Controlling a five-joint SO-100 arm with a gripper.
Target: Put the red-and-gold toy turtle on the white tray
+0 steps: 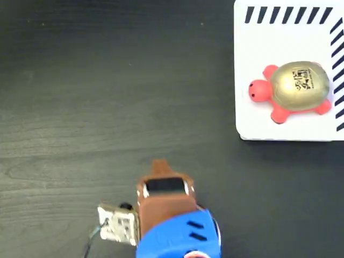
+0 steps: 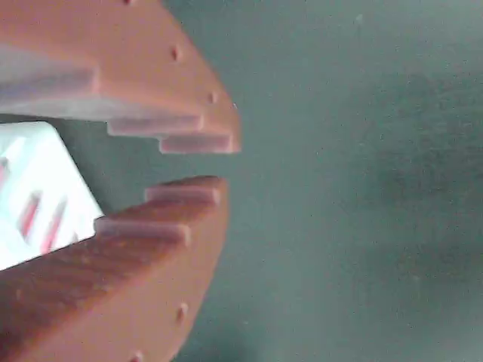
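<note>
Bare dark tabletop (image 1: 107, 97) lies open from nine to one o'clock of the tool (image 1: 159, 164); the white tray (image 1: 258, 121) occupies two o'clock.

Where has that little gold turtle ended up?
In the fixed view the red-and-gold toy turtle sits on the white tray at the upper right, head pointing left, far from the gripper.

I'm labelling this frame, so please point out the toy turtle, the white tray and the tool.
toy turtle (image 1: 299, 86), fixed view, on its gold shell.
white tray (image 1: 255, 121), fixed view, on bare white surface.
tool (image 2: 219, 162), wrist view, midway between fingertips.
</note>
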